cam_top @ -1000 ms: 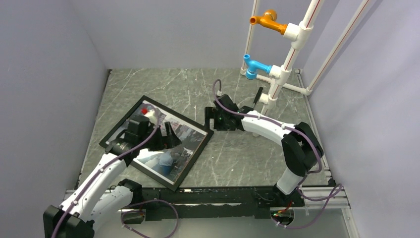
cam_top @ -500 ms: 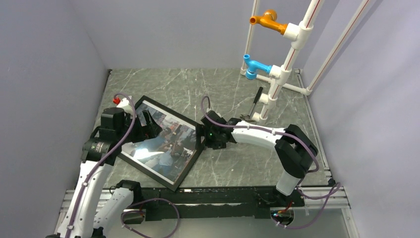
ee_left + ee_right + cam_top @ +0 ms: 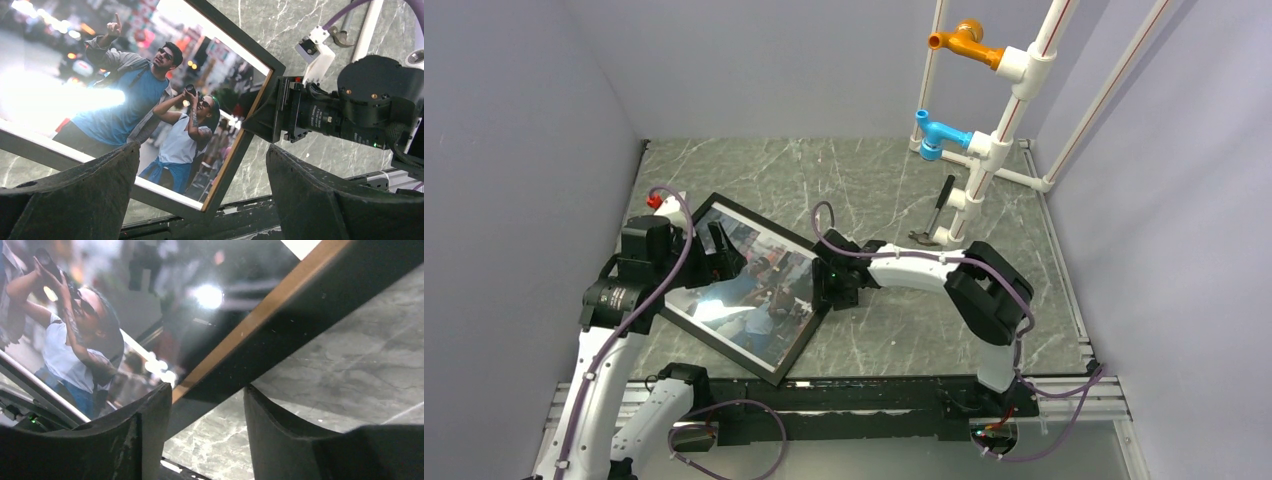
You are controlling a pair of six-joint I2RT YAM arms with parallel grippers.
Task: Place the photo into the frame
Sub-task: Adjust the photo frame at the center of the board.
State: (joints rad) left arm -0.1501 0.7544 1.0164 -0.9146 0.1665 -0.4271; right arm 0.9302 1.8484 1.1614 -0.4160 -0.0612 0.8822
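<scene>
The frame (image 3: pixel 709 343) lies black side up on the left half of the table, with the photo (image 3: pixel 764 300) showing inside it. My left gripper (image 3: pixel 721 250) hovers open above the frame's far-left part, and nothing sits between its fingers (image 3: pixel 100 190). From the left wrist the photo (image 3: pixel 150 100) and the frame's right rail (image 3: pixel 235 150) lie below. My right gripper (image 3: pixel 824 285) sits at that right rail. From the right wrist its jaws straddle the rail (image 3: pixel 300 325), still apart, with marble showing in the gap. The photo (image 3: pixel 75 350) fills the left.
A white pipe rack (image 3: pixel 1014 100) with orange and blue fittings stands at the back right. A small hammer (image 3: pixel 939 210) leans at its foot. Grey walls close the left, back and right. The black mounting rail (image 3: pixel 854 395) runs along the near edge.
My right gripper has moved left onto the frame's right rail and its jaws have narrowed. My left gripper has pulled back from over the photo's middle toward the frame's far-left side.
</scene>
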